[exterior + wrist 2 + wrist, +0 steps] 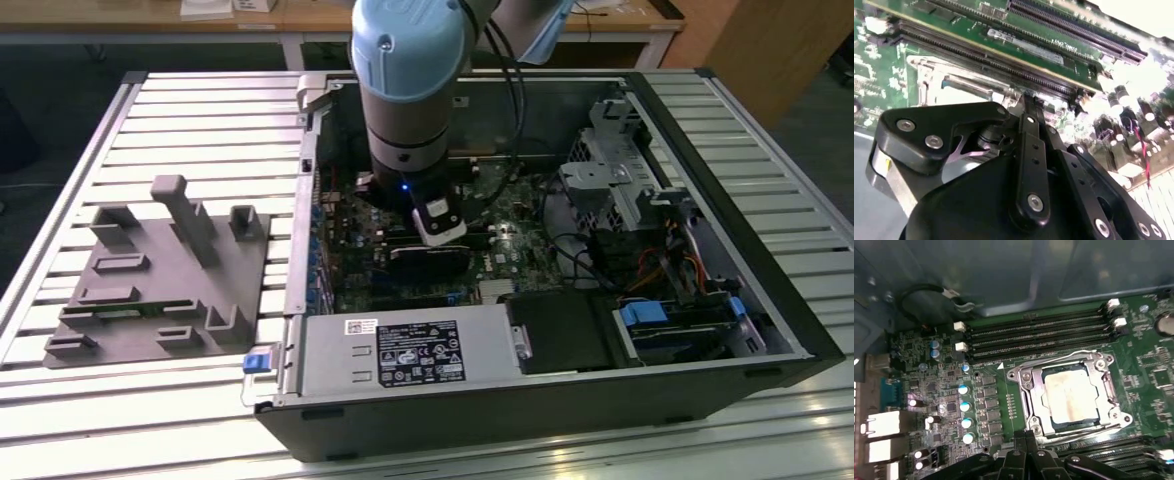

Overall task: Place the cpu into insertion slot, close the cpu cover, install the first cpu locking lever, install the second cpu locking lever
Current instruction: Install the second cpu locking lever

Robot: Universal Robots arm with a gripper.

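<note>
The cpu (1070,395), a tan square chip, lies flat in the insertion slot (1054,424) on the green motherboard. The silvery cpu cover (1106,386) lies down around it, the chip showing through its window. A thin wire lever (1054,358) runs along the socket's memory-slot side, and another lever (1079,434) runs along the side nearest my fingers. My gripper (1026,437) is shut with nothing between its fingers and sits just off that near edge of the socket. In the second wrist view the gripper (1028,100) points at the cover (954,82). In the exterior view the gripper (441,235) is low inside the open computer case (534,420).
Long black memory slots (1039,332) flank the socket. Capacitors (964,407) stand beside it. The case holds a power supply (407,355), drive cages (607,170) and cables (667,265). A grey fixture plate (147,290) lies on the slatted table at the exterior view's left.
</note>
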